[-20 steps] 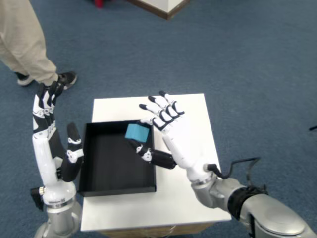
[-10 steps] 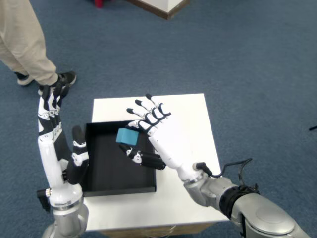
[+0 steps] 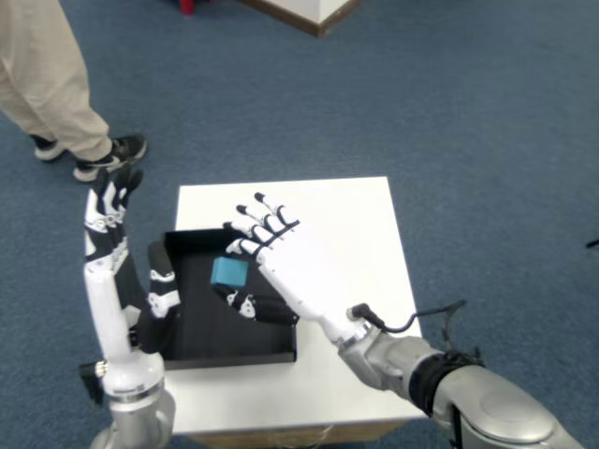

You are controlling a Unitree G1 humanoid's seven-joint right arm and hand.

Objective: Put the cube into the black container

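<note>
Over the tray (image 3: 192, 351), seen from the head camera, the right hand (image 3: 285, 271) reaches in from the tray's right side, back of the hand up. Its four fingers (image 3: 255, 224) fan out toward the tray's far wall, spread and nearly straight, while the thumb (image 3: 251, 304) curls underneath. The cube (image 3: 228, 272), teal, sits pinched between the thumb and the underside of the fingers. It hangs above the tray's dark floor, roughly over the tray's right half; whether it touches the floor cannot be told from this angle.

The tray is black and shallow and lies on a white table (image 3: 356, 224), filling the table's left part. At the tray's left edge the left hand (image 3: 117, 257) stands upright with fingers together pointing up, its thumb just beside the tray's left wall. Beyond the tray, on blue carpet (image 3: 449, 112), a person's leg (image 3: 51, 84) in beige trousers and a dark shoe (image 3: 108, 154) stand well apart from the tray.
</note>
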